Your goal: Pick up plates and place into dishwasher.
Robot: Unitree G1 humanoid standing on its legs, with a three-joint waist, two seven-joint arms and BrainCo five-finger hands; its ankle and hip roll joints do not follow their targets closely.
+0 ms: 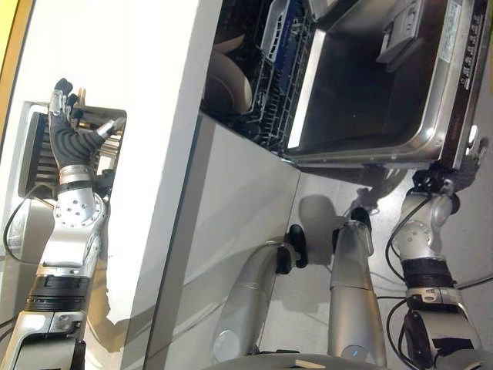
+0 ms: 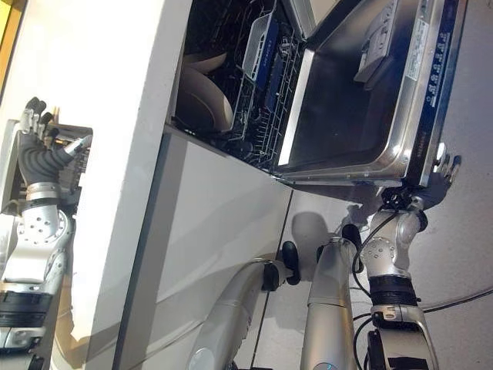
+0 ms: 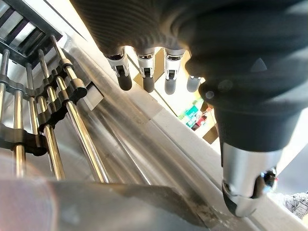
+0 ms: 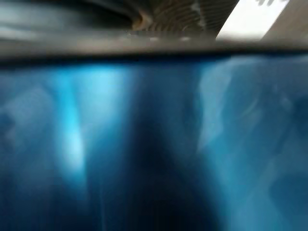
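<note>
Plates (image 2: 202,99) sit racked in dishwasher (image 2: 370,116), well apart from empty, loose-fingered left hand (image 1: 68,131).

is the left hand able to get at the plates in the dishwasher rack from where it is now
Probably not. The left hand is open over the metal dish rack on the counter, and the white countertop lies between it and the plates in the open dishwasher.

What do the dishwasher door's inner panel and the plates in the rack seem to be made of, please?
The door's inner panel looks like brushed stainless steel: grey, with soft reflections. The plates look like glazed ceramic, cream and smooth, though hard plastic is possible.
</note>
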